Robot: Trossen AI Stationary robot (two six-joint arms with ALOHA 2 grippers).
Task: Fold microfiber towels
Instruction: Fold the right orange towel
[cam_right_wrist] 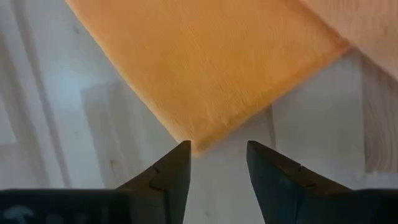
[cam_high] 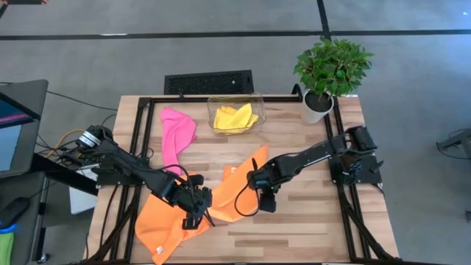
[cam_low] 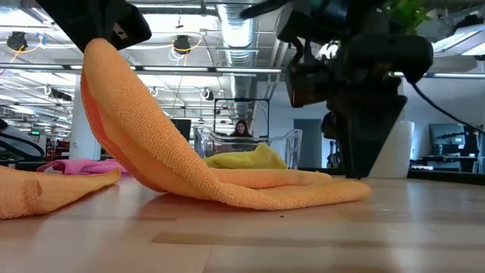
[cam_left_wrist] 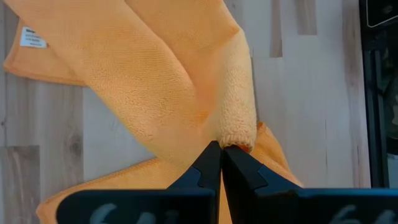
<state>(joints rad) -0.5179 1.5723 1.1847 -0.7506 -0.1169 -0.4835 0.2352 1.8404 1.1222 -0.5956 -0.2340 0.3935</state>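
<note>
An orange microfiber towel (cam_high: 239, 184) slants across the table's middle. My left gripper (cam_left_wrist: 221, 148) is shut on its near-left end and holds that end raised (cam_low: 106, 61); the far-right part lies on the table (cam_low: 303, 189). My right gripper (cam_right_wrist: 217, 152) stands open, pointing down, low over the table, with one corner of this towel (cam_right_wrist: 196, 144) just ahead of its fingertips. A second orange towel (cam_high: 162, 228) lies flat at the near left, partly under the first. A pink towel (cam_high: 176, 132) lies at the far left. A yellow towel (cam_high: 235, 118) sits in a clear bin (cam_high: 259, 103). My left gripper pinches a bunched, rolled-over edge of the orange towel (cam_left_wrist: 236, 132) between its two fingertips, coming from above and slanting down. That end is lifted clear. The cloth slopes down from the fingers, slack, to the part that lies on the table.
A potted plant (cam_high: 331, 73) stands at the far right corner. A dark frame (cam_high: 346, 213) runs along the table's sides. Bare wood (cam_high: 316, 235) shows at the near right. A screen (cam_high: 15, 125) stands beyond the left edge.
</note>
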